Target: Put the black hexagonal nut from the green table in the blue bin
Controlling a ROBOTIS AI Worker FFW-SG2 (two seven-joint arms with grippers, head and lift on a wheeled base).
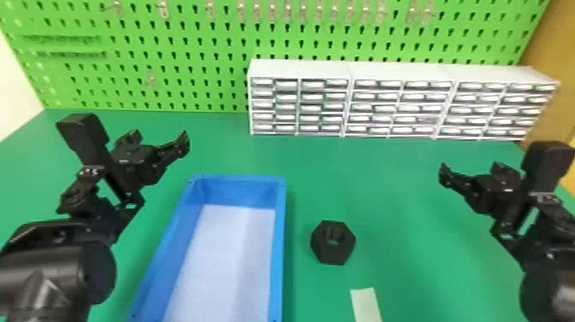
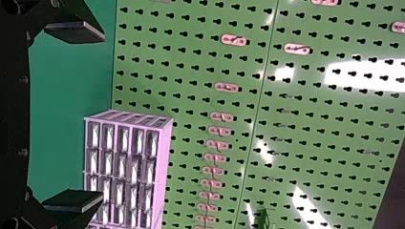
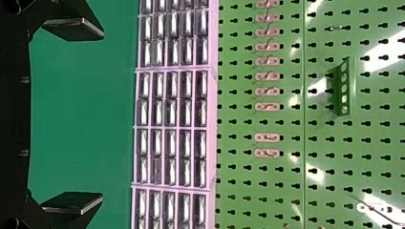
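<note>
The black hexagonal nut [image 1: 333, 242] lies on the green table [image 1: 385, 184], hole facing up, a short way right of the blue bin [image 1: 279, 240]. White lining covers the bin's floor, with nothing on the part in view. Up and left of the bin is my left gripper [image 1: 184, 143]; in its wrist view the left gripper [image 2: 74, 117] has its two fingers wide apart, nothing between them. Well to the right of the nut is my right gripper [image 1: 445, 174], and in its own wrist view the right gripper [image 3: 72, 117] is likewise open and holds nothing.
A white drawer cabinet [image 1: 398, 102] stands along the table's back edge, before a green pegboard [image 1: 179, 55] with small hooks. A pale strip [image 1: 366, 305] lies on the table nearer than the nut, slightly to its right.
</note>
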